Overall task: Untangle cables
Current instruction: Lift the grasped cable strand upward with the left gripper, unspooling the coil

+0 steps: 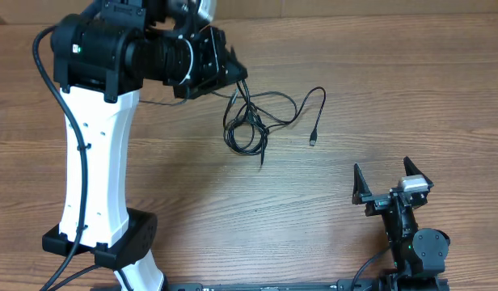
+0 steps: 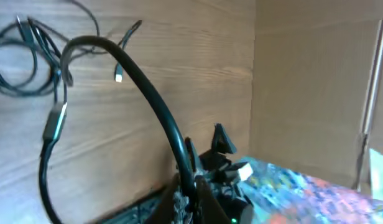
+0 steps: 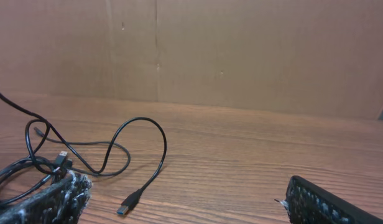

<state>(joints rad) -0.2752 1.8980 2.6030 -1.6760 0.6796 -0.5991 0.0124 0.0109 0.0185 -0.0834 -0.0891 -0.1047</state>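
Observation:
The cables (image 1: 251, 121) lie as a loose black bunch on the wooden table, back of centre. One strand loops right and ends in a USB plug (image 1: 314, 138). My left gripper (image 1: 235, 78) hangs over the bunch's left edge. In the left wrist view its jaws (image 2: 190, 190) are shut on one black cable (image 2: 142, 84), which arches up and left towards the bunch (image 2: 20, 59). My right gripper (image 1: 391, 184) is open and empty at the front right, far from the cables. The right wrist view shows the plug (image 3: 130, 201) and the bunch (image 3: 36, 163) ahead of its open jaws (image 3: 188, 205).
A brown cardboard wall (image 3: 241, 50) stands along the table's back. The left arm's white column and black base (image 1: 95, 186) take up the front left. The right arm's base (image 1: 419, 250) sits at the front right edge.

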